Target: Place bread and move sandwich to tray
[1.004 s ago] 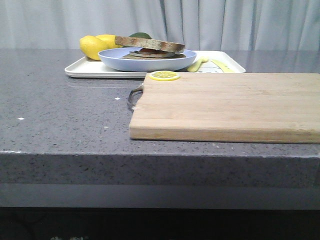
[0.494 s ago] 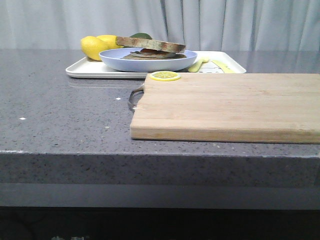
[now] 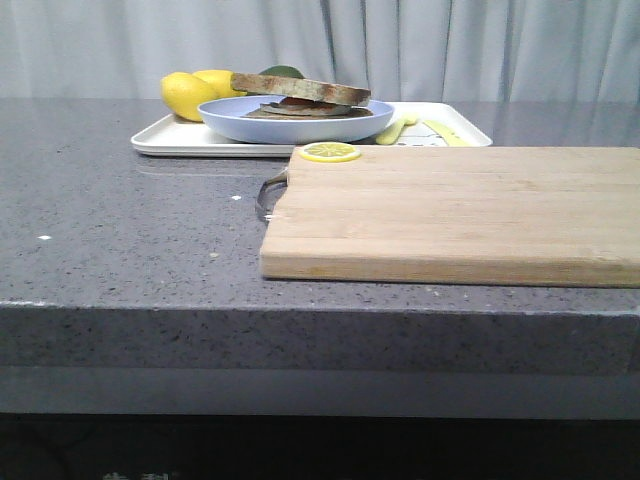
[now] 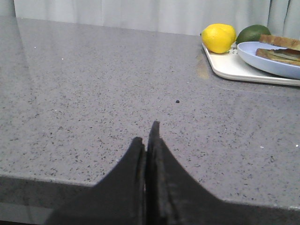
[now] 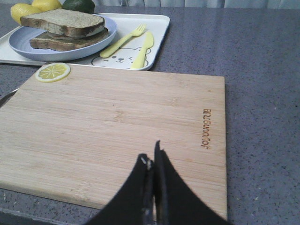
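Observation:
A plain bread slice (image 3: pixel 300 88) (image 5: pixel 63 21) lies on top of the sandwich, which rests in a pale blue plate (image 3: pixel 240 125) (image 5: pixel 23 44) (image 4: pixel 262 58). The plate stands on the white tray (image 3: pixel 170 140) (image 5: pixel 159 23) (image 4: pixel 229 70) at the back of the counter. The egg is hidden under the top slice. My left gripper (image 4: pixel 146 133) is shut and empty over bare counter, well short of the tray. My right gripper (image 5: pixel 151 154) is shut and empty above the near part of the cutting board. Neither gripper shows in the front view.
A wooden cutting board (image 3: pixel 450 210) (image 5: pixel 117 122) with a metal handle fills the right side of the counter, with a lemon slice (image 3: pixel 330 152) (image 5: pixel 52 72) on its far left corner. The tray also holds lemons (image 3: pixel 187 93) (image 4: pixel 216 38), a green fruit (image 4: pixel 253 33), and a yellow fork (image 5: pixel 123 41) and knife (image 5: pixel 143 49).

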You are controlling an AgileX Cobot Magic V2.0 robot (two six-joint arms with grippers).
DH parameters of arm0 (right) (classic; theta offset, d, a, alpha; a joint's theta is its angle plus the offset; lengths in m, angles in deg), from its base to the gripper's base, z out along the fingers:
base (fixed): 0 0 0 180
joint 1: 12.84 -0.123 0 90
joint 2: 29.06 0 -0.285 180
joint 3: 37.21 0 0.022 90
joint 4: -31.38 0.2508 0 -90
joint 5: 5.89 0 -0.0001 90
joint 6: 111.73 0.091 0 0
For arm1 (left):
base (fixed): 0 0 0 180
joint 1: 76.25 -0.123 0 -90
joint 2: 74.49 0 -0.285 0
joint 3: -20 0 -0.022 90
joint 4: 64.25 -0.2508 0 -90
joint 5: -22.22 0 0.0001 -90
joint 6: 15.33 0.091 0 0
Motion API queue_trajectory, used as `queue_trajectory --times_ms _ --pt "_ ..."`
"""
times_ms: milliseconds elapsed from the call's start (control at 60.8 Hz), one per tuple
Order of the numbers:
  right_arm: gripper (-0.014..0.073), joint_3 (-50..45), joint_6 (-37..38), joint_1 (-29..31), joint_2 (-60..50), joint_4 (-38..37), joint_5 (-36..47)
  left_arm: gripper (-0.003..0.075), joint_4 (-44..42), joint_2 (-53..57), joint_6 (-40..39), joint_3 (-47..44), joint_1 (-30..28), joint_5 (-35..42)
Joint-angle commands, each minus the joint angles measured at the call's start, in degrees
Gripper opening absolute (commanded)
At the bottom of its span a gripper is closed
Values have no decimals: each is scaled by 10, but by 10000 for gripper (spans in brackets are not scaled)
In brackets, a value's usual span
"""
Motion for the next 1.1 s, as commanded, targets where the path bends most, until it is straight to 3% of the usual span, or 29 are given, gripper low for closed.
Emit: queue_trajectory --times_ms 0,82,1086 --pt "-60 16 0 3 2 0 41 -20 6 13 -1 -8 -2 83" --pt "-60 16 0 3 2 0 41 -20 6 13 -1 -30 -2 113" --pt "-60 16 0 3 2 0 41 -20 6 12 -1 -29 -2 110"
